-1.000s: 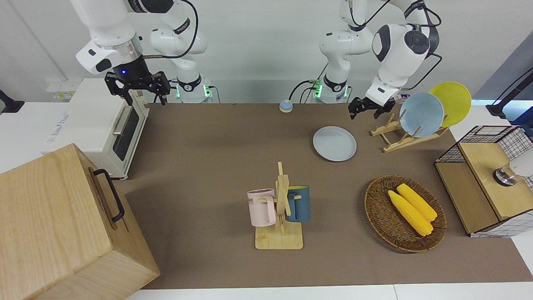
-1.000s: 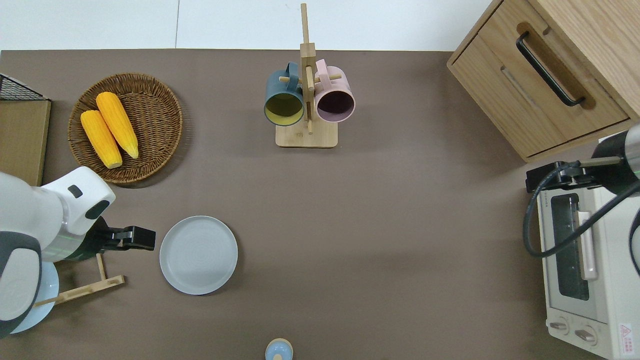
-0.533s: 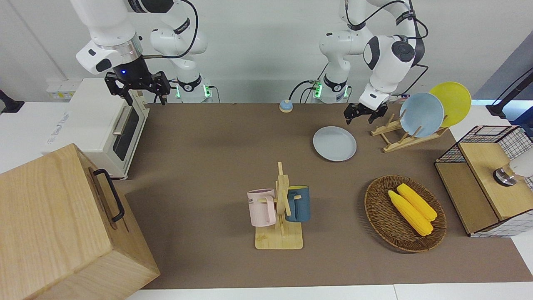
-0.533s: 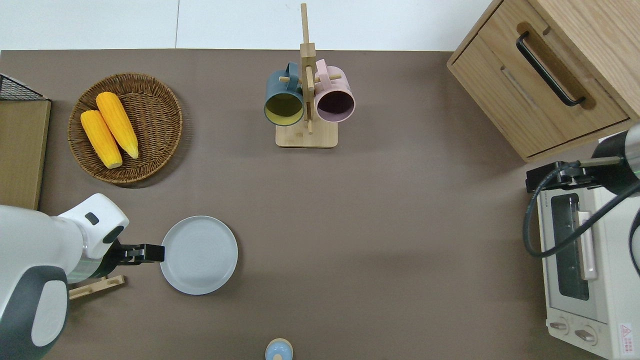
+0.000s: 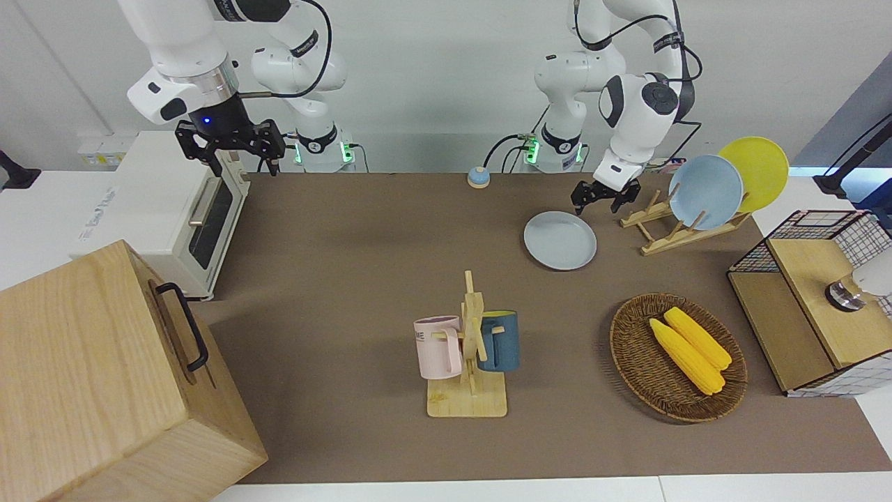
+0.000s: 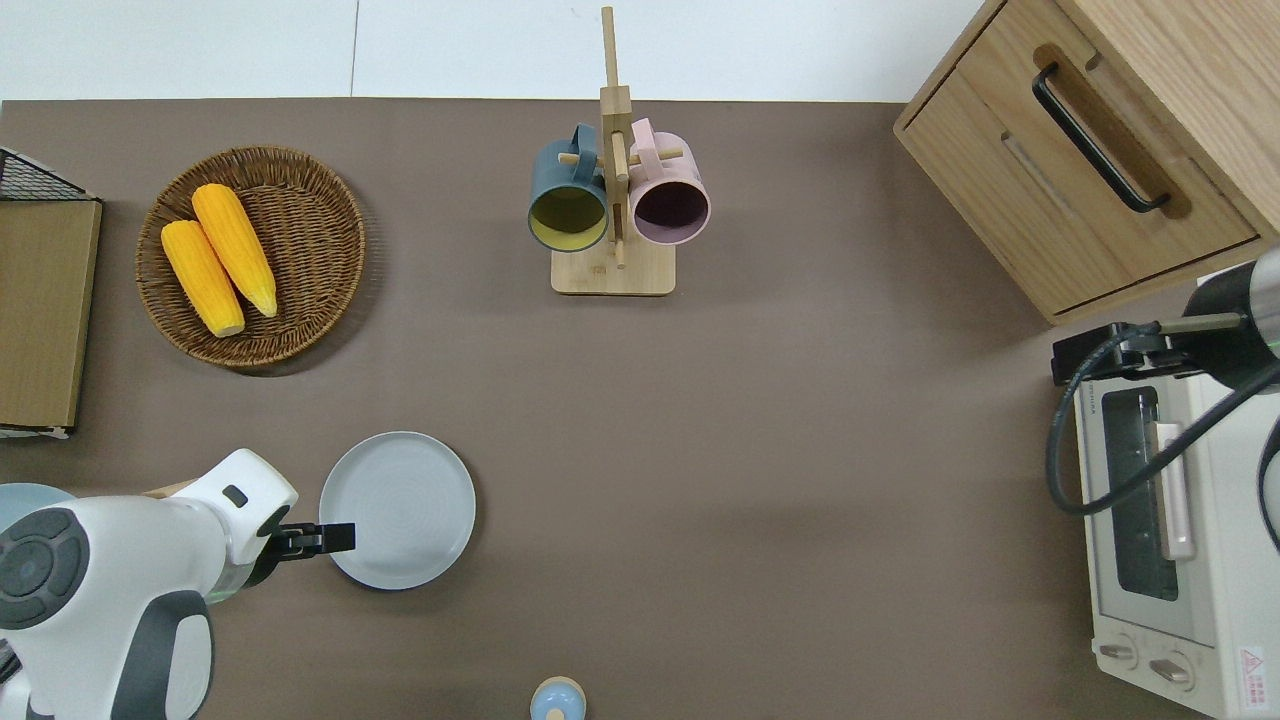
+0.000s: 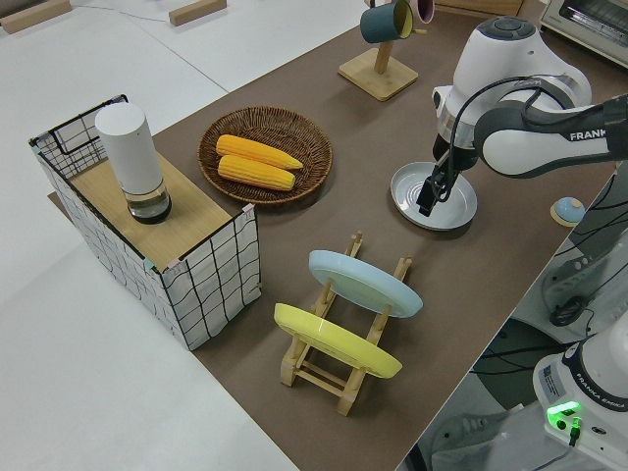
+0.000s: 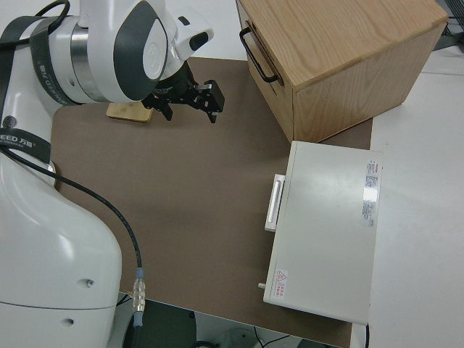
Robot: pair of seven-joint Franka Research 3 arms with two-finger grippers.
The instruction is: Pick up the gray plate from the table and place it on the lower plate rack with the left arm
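Note:
The gray plate (image 5: 560, 240) lies flat on the brown table (image 5: 362, 279), beside the lower end of the light-wood plate rack (image 5: 679, 236). It also shows in the overhead view (image 6: 400, 510) and the left side view (image 7: 446, 201). My left gripper (image 5: 597, 202) is open and points down over the plate's rim on the rack's side (image 6: 338, 538), low above it (image 7: 429, 201). The rack (image 7: 400, 273) holds a light blue plate (image 5: 705, 192) and a yellow plate (image 5: 756, 173) in its upper slots; its lower pegs are free. My right gripper (image 5: 240, 157) is parked and open.
A wicker basket (image 5: 631, 355) with two corn cobs and a wire-sided shelf (image 5: 808, 300) stand toward the left arm's end. A wooden mug stand (image 5: 468, 348) with two mugs is mid-table. A toaster oven (image 5: 160, 209) and a wooden cabinet (image 5: 104, 376) fill the right arm's end.
My left gripper has swung from above the rack's lower end to the gray plate's rim and come lower. The plate and the right arm have not moved.

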